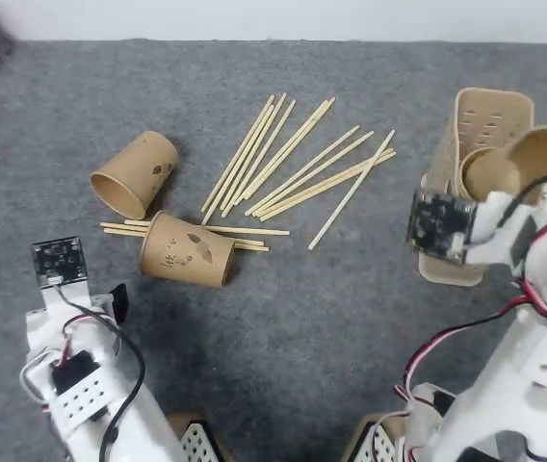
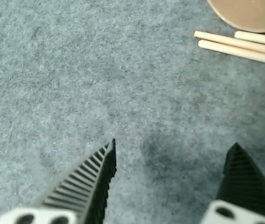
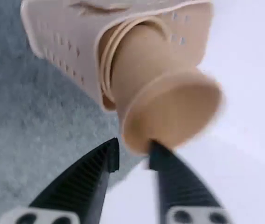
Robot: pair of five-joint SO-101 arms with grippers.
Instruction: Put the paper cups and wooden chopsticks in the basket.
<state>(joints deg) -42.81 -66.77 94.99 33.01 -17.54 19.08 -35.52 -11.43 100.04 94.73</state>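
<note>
Cup (image 3: 170, 109), rim between my opening right fingers (image 3: 133, 145), half nested in another cup (image 3: 105, 70) inside the basket (image 3: 58, 42): placing step, release under way. Left hand (image 2: 174, 142) wide open, empty, above table (image 1: 351, 337); two cups (image 1: 137, 175) and chopsticks (image 1: 293, 164) await pickup

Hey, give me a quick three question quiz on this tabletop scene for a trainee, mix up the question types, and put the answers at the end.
1. True or false: the left gripper is open above bare carpet.
2. What is between the right gripper's fingers?
A. a chopstick
B. the rim of a paper cup
C. nothing
3. How many loose cups lie on their sides on the carpet, away from the basket?

Key
1. True.
2. B. The cup sits at the basket's mouth, partly nested in another cup.
3. Two, both near the scattered chopsticks.
</note>
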